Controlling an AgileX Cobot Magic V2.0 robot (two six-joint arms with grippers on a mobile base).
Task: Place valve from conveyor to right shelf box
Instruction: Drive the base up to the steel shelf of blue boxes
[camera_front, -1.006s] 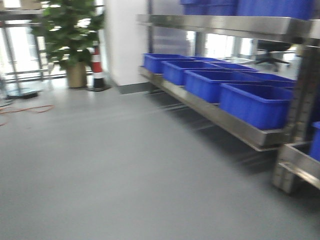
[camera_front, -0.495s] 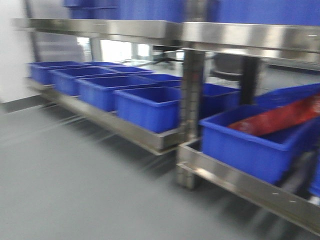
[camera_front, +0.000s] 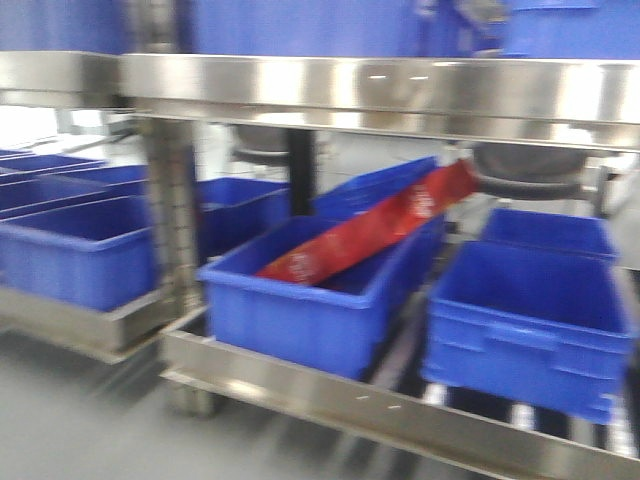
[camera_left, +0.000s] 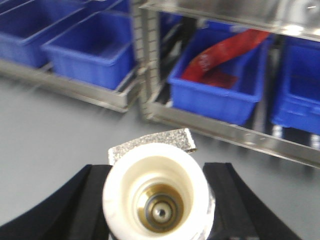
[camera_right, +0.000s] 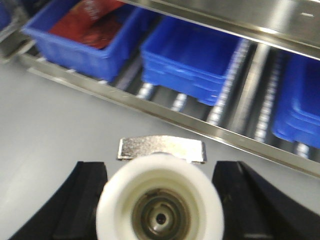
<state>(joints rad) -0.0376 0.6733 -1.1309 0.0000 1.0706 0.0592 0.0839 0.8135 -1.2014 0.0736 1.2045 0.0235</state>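
Smooth grey floor (camera_front: 70, 430). Stainless steel shelf rack (camera_front: 360, 95) with perforated upright (camera_front: 172, 230), roller rails (camera_right: 227, 85) on lower tier, rows of blue plastic bins (camera_front: 300, 310). Dark office chair (camera_front: 530, 170) behind, blurred. Bright daylight rear left.

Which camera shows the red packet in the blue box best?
Exterior front-facing: the red packet shows nearly full length, leaning out of its blue box. The left wrist view catches the packet smaller, near the top; the right wrist view shows only a part cut by the frame edge.
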